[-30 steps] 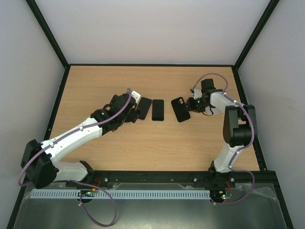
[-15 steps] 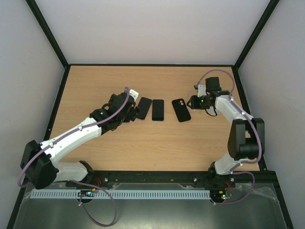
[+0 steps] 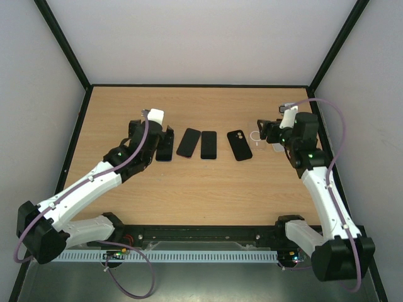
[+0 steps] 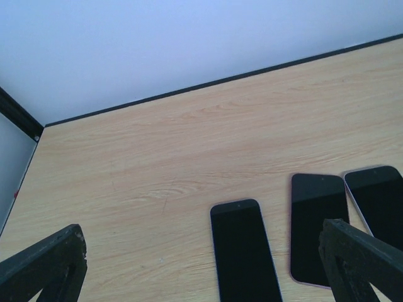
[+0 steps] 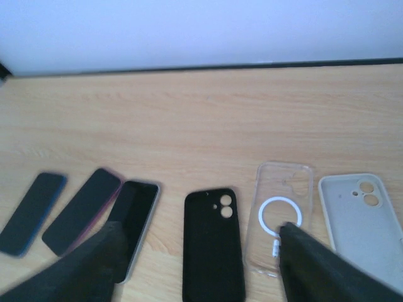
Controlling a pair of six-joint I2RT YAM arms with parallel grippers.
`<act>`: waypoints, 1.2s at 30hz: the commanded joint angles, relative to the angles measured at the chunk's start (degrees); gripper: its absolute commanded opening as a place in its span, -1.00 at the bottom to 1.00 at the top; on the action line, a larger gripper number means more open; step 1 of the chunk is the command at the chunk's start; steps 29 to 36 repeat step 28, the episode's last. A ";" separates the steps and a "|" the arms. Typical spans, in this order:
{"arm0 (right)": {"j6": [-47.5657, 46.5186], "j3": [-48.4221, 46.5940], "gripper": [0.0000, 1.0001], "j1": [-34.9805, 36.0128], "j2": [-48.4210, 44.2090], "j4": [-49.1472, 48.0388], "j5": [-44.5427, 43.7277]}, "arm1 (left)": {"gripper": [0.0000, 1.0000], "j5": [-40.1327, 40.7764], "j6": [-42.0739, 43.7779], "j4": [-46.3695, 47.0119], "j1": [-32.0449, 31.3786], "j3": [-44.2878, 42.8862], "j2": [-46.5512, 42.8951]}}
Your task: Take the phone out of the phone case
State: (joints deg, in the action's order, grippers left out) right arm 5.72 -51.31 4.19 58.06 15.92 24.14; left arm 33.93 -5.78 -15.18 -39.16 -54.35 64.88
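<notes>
Three bare phones lie screen up in a row: a dark one [image 3: 164, 151] [image 4: 245, 251], a pink-edged one [image 3: 188, 142] [image 4: 318, 229] and a pale-edged one [image 3: 208, 145] [image 4: 381, 201]. To their right lies a black phone case [image 3: 239, 145] [image 5: 214, 245], flat, with wood showing through its camera holes. My left gripper [image 3: 165, 139] [image 4: 203, 258] hangs open above the dark phone, holding nothing. My right gripper [image 3: 263, 133] [image 5: 201, 264] is open and empty, raised above the black case and a clear case [image 5: 280, 217].
The clear case [image 3: 259, 135] with a white ring and a pale grey case [image 5: 362, 214] lie right of the black case. The black frame rail [image 4: 220, 80] runs along the table's far edge. White walls close in the sides.
My right gripper has let go of the black case, opened, and pulled back to the right and up. My left gripper has drawn back to the left, uncovering the dark phone.
</notes>
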 commanded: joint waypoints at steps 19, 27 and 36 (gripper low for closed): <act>13.89 12.41 0.95 -0.14 -14.84 -15.43 -24.64 | 0.99 5.10 -5.36 6.85 1.19 3.00 -4.81; 12.41 12.09 0.95 -0.14 -15.50 -15.26 -21.51 | 0.99 2.21 -2.07 10.44 1.18 5.68 -6.78; 12.12 12.17 0.95 -0.14 -15.57 -15.32 -20.90 | 0.99 2.24 -2.12 10.31 1.19 5.69 -6.50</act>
